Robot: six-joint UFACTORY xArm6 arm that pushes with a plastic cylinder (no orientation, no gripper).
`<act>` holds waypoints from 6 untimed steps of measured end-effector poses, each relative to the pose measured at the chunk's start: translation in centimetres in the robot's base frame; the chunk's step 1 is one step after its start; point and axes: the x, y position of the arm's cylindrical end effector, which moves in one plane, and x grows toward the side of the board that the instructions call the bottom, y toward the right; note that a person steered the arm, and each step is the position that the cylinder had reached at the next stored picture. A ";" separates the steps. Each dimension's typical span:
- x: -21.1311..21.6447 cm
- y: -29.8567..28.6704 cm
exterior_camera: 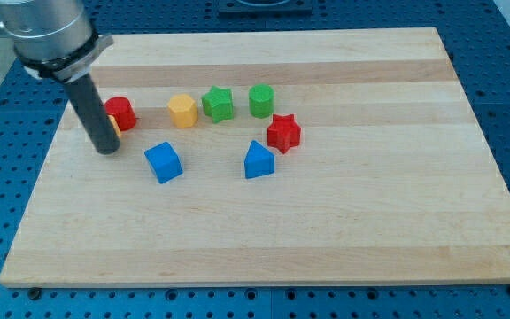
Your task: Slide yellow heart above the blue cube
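Camera view shows my tip (107, 149) planted at the board's left, its rod covering most of a yellow block (114, 125), probably the heart, wedged against the red block (121, 113). No fingers exist to spread or pinch. Blue cube (163, 162) sits just right of my tip, so a rightward nudge seems intended.
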 end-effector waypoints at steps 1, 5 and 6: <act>2.0 -4.1; -5.7 -2.8; -4.5 1.4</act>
